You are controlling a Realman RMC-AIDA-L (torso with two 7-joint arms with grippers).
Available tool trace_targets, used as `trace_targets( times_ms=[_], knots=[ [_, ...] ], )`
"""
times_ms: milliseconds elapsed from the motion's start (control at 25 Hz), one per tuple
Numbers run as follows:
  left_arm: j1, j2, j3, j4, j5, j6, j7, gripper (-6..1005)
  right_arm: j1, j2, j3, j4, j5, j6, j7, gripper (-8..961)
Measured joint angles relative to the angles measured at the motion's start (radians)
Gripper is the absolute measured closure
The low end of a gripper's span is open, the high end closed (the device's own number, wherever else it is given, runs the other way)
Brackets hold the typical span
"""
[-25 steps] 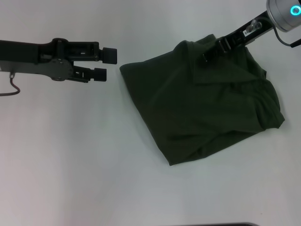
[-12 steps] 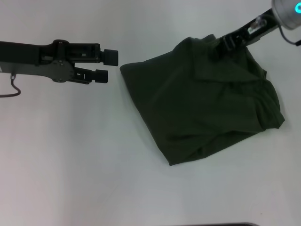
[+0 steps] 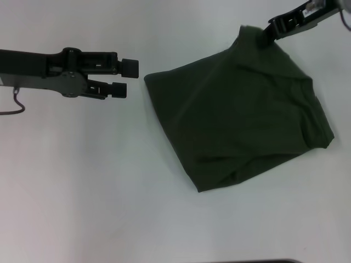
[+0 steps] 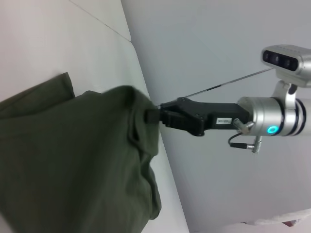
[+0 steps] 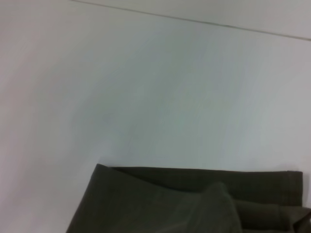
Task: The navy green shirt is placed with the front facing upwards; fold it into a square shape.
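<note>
Right arm: reaches in from the far right, stretched low over the table; its silver wrist section shows a lit cyan ring in the left wrist view.
Right claw (image 3: 267, 32): at the far right of the scene, pinched on the far corner of the navy green shirt (image 3: 241, 118), the cloth pulled up into a peak at the grip; the left wrist view shows the dark fingers (image 4: 154, 115) closed into the fabric.
Left arm: comes in level from the left edge, pointing right, well above the table.
Left claw (image 3: 124, 78): hangs just left of the shirt's left corner, apart from the cloth, its two black fingertips wide apart and holding nothing.
Navy green shirt: right of centre on the table, folded into a rough four-sided bundle turned like a diamond, plain dark green side up, with folds and layered edges along its right side.
Table (image 3: 88, 186): plain white, smooth.
Room: a pale wall (image 4: 228, 43) stands behind the table's far edge.
</note>
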Motion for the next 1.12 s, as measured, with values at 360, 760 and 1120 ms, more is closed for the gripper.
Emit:
trace_targets(
  times_ms=[360, 760, 1120],
  knots=[
    [-0.002, 0.0, -0.002, -0.006, 0.0, 0.0, 0.0, 50, 0.002, 0.007, -0.012, 0.077, -0.037, 0.1, 0.004, 927],
    [-0.004, -0.001, -0.002, -0.008, -0.002, 0.0, -0.003, 51, -0.006, -0.008, -0.002, 0.079, -0.05, 0.139, 0.029, 911],
    [-0.004, -0.001, -0.007, -0.008, -0.002, 0.0, -0.003, 51, -0.006, -0.02, 0.002, 0.072, -0.071, 0.131, 0.045, 740]
  ],
)
